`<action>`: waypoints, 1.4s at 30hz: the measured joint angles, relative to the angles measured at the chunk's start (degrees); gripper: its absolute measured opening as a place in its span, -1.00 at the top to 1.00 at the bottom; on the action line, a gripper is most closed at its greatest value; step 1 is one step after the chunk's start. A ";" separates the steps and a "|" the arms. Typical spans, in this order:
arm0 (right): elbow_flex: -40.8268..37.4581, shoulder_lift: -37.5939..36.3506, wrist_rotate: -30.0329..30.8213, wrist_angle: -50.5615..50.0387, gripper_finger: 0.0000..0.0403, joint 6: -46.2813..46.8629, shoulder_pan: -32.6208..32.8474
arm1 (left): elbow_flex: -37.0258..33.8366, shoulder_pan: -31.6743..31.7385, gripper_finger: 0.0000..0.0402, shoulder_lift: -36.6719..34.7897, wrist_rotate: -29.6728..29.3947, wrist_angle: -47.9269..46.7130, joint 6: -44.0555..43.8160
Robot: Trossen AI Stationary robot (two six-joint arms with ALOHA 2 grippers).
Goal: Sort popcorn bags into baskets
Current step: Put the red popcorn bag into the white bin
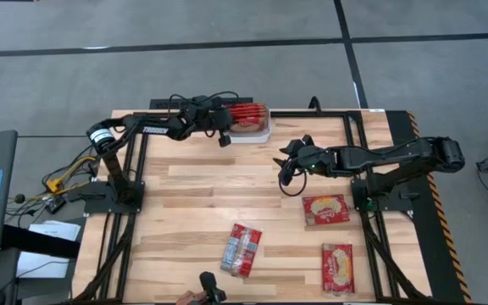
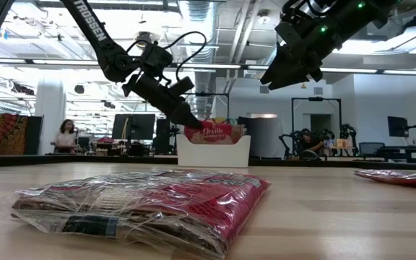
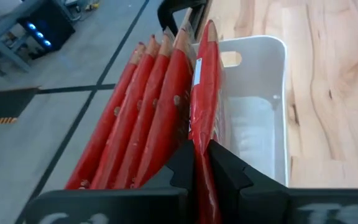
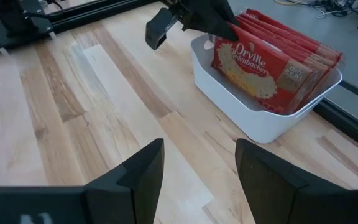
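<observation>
The white basket [image 1: 263, 133] sits at the table's far edge, and several red popcorn bags [image 3: 143, 118] stand on edge in it, leaning together. My left gripper [image 3: 202, 152] reaches over the basket's left end and is shut on the bag nearest the table's middle [image 4: 260, 65]. My right gripper [image 4: 199, 146] hangs open above the bare wood right of the basket [image 1: 285, 163], touching nothing. Three more bags lie flat on the near part of the table [image 1: 241, 249] [image 1: 325, 209] [image 1: 338, 268]. My left gripper pinches the upper edge [image 3: 204, 124] of the front bag between its two fingers [image 3: 182, 165], near the bag's top left corner [image 4: 227, 36]. It comes slanting down from the table's left. The bag stands upright in the basket beside the others, with its printed face toward the table's near edge.
A black frame rail [image 1: 312, 113] runs along the far edge behind the basket. Open wood lies between the basket and the flat bags. A person [image 2: 66, 136] stands in the room beyond the table. Cables [image 1: 202, 103] loop over the left arm.
</observation>
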 joint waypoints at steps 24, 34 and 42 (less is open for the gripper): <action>0.02 0.00 -0.39 -0.04 -0.09 0.44 0.01 | 0.00 -0.32 0.48 -1.74 -4.76 -2.65 0.51; 0.02 0.02 -0.68 -3.37 -0.09 1.66 0.04 | 0.00 -3.82 0.48 -10.78 -10.09 -7.77 5.36; 0.12 9.72 -20.45 0.29 -0.09 0.39 2.31 | 0.00 -7.37 0.48 -22.57 -4.83 -26.46 -0.02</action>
